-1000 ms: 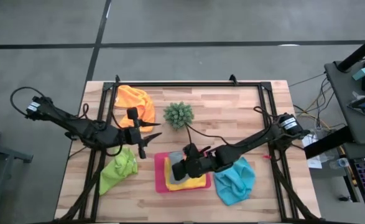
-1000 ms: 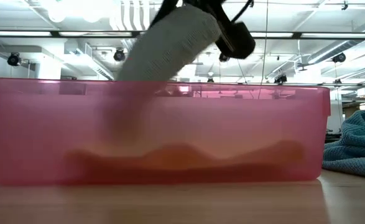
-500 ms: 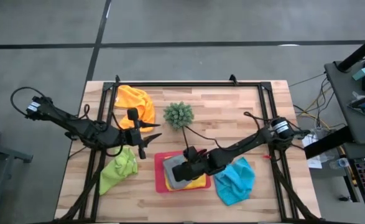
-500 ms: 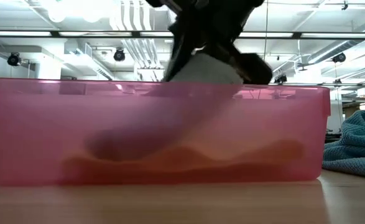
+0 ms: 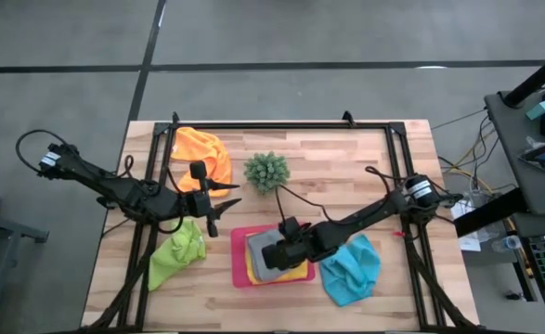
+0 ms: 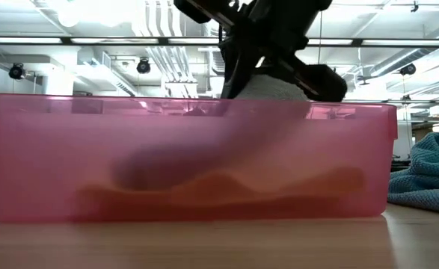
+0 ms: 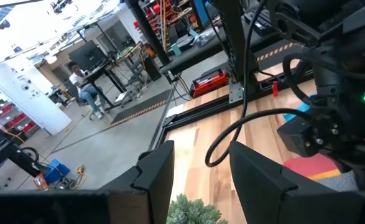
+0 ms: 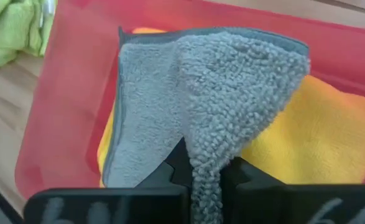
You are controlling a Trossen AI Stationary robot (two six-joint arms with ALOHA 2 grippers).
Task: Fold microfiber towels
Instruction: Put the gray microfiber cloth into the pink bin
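A grey towel (image 8: 151,112) lies on a yellow towel (image 8: 294,143) inside the pink tray (image 5: 238,260) at the table's near middle. My right gripper (image 8: 205,180) is low over the tray and shut on the grey towel. An orange towel (image 5: 202,153) lies at the far left. A lime green towel (image 5: 177,255) lies on the table left of the tray, and a light blue one (image 5: 351,269) right of it. My left gripper (image 7: 201,180) hovers open left of the plant (image 5: 267,172), with nothing between its fingers. My right gripper pinches a bunched-up fold of the grey towel (image 8: 205,158) between its two fingers. The fingers slant down into the tray from the table's right side. The held part rises as a peak, and the rest of the towel (image 5: 263,264) lies flat on the yellow towel.
The tray's translucent pink wall (image 6: 189,157) fills the low view, with the light blue towel (image 6: 428,172) beside it. A black frame (image 5: 281,125) runs round the tabletop. Bare wood shows at the far right of the table.
My right gripper has gone down into the tray and tipped further downward, still shut on the grey towel. The towel hung above the tray's rim before; its lower part now lies spread on the yellow towel.
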